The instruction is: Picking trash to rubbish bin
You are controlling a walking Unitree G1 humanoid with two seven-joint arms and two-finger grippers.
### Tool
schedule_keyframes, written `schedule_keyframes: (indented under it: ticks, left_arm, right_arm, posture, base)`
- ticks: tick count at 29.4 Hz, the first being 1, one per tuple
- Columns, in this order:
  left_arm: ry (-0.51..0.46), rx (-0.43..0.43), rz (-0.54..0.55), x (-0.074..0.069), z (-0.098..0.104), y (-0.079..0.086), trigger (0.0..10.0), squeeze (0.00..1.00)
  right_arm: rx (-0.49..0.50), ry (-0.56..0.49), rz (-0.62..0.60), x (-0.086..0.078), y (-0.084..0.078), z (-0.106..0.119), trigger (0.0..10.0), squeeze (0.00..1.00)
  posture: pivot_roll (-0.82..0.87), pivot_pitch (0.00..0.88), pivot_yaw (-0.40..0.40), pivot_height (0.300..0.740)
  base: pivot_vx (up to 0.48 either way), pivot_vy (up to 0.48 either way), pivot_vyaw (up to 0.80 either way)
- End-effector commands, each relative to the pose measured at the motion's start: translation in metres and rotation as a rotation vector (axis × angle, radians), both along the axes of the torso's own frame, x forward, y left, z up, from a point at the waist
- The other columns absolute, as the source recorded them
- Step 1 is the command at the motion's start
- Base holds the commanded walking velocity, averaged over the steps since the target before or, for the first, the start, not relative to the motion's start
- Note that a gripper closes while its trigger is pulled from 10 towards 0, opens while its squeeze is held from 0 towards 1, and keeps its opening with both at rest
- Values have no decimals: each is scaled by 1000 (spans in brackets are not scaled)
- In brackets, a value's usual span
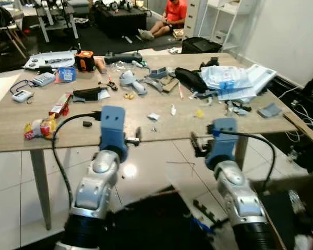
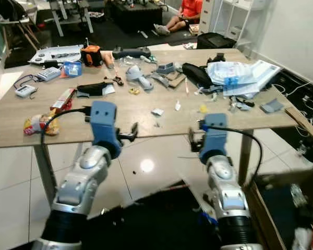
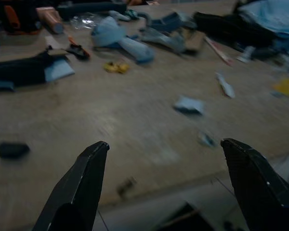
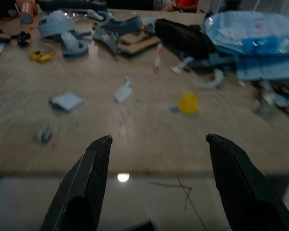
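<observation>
Fingers (image 3: 82,187) spread wide on the left gripper (image 3: 166,185), and the right gripper (image 4: 156,185) gapes too, both empty at the table (image 1: 120,133) edge, mid-frame. Small trash scraps (image 1: 153,116) lie centre-table, blurred and hard to identify; a yellow bit (image 4: 188,102) sits right of them.

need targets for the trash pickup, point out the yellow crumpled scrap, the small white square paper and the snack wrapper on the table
yellow crumpled scrap (image 4: 188,102), right wrist view, its middle
small white square paper (image 4: 66,101), right wrist view, centre of its flat top
snack wrapper (image 1: 40,127), left eye view, middle of the yellow and red pack
</observation>
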State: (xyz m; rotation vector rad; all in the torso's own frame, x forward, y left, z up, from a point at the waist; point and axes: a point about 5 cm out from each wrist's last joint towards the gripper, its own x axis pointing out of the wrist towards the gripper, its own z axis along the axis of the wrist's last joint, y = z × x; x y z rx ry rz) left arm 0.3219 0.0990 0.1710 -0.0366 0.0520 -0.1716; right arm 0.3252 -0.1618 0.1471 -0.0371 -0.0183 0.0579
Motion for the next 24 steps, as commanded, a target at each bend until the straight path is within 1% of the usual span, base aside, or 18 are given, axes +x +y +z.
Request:
schedule_keyframes:
  ticks: [1,13,17,22,24]
  left_arm:
    - [0,1,15,0,-1,4,10000,0]
    - [0,3,13,0,-1,4,10000,0]
    - [1,3,11,0,-1,4,10000,0]
    - [3,3,6,0,-2,3,10000,0]
    - [4,2,6,0,-2,3,10000,0]
  right_arm:
    - [11,-11,19,0,6,1,10000,0]
    - [18,-7,16,0,6,0,10000,0]
    - [35,5,12,-1,6,-1,10000,0]
    - [43,18,6,-1,5,-3,10000,0]
    - [33,17,2,-1,4,-3,10000,0]
  posture:
    - [-10,37,-20,740]
    - [-6,38,-22,740]
    - [-7,42,-21,740]
    - [-7,42,-21,740]
    - [-7,42,-21,740]
  base:
    - [416,0,0]
    - [396,0,0]
    - [371,0,0]
    - [359,0,-800]
    - [349,0,0]
